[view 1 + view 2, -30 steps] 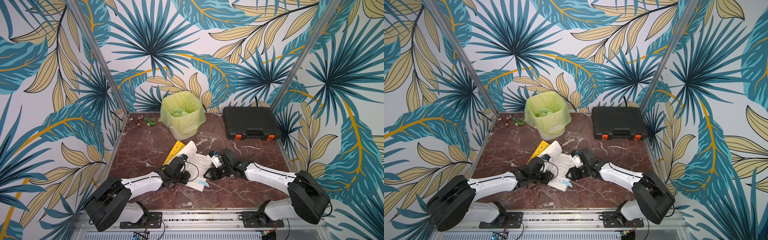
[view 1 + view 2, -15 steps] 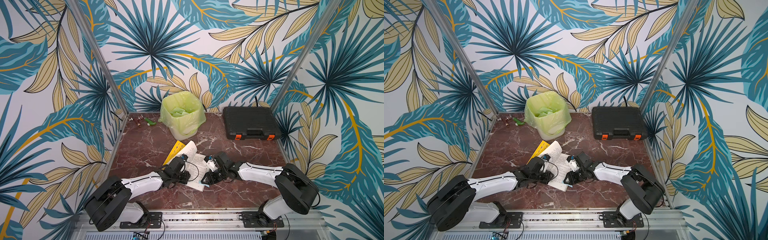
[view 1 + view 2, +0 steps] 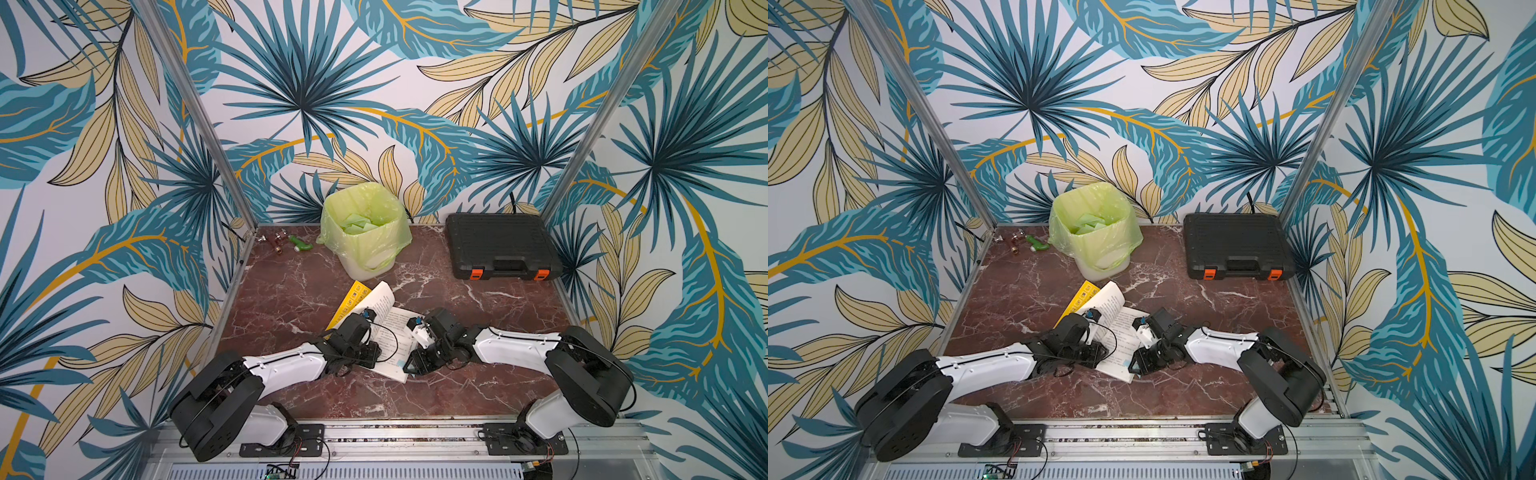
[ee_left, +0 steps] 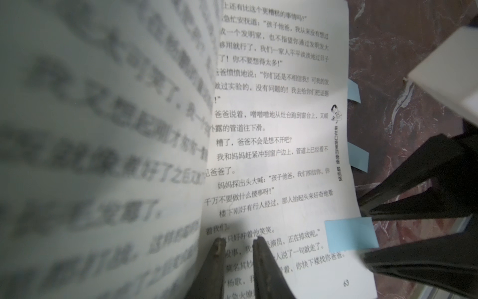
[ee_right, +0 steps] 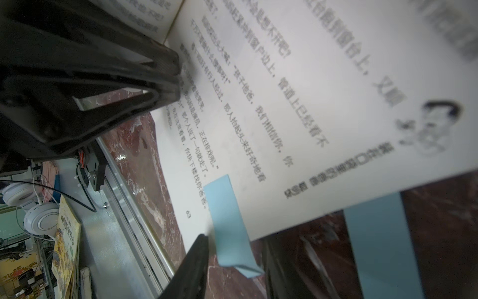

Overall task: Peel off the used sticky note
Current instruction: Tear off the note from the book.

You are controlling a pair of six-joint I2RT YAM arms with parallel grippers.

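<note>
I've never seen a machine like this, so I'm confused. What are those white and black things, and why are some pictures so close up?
Those are two robot arms, the left arm and right arm, bolted at the front of a marble table. Two pictures come from two cameras above; two close ones from cameras on the wrists. On the table lie an open book, a green-bagged bin and a black case. The left hand rests on the page, holding nothing. The right hand has its fingers either side of a blue sticky note at the page edge, not yet pinching it.
</note>
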